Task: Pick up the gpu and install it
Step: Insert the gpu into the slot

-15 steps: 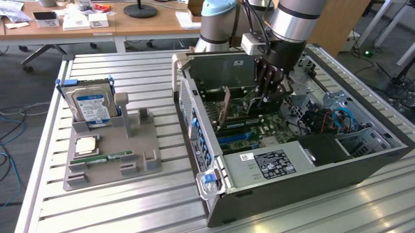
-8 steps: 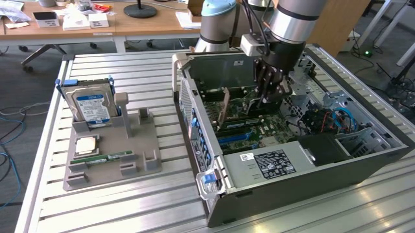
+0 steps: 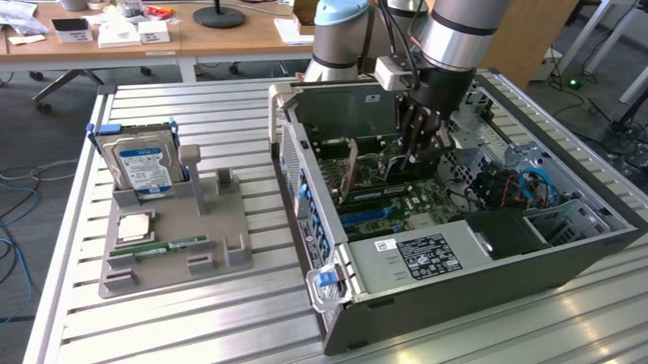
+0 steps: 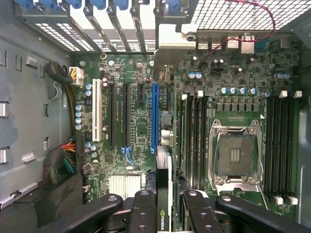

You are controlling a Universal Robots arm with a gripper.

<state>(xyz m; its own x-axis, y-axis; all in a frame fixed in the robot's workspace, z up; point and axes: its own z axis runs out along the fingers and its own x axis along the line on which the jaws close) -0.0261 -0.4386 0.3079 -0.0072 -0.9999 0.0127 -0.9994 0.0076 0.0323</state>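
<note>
Graphics card [image 4: 163,187] was picked up already: my pincer [image 4: 167,206] was partly closed, clamping it edge-on above the motherboard [image 4: 136,73] inside the computer case [image 3: 486,303], beside the empty blue slot [image 4: 154,116]; seating it remained.

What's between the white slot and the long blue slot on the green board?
In the wrist view, a long black slot, a second long black slot and a short black slot lie between the white slot and the blue slot.
</note>
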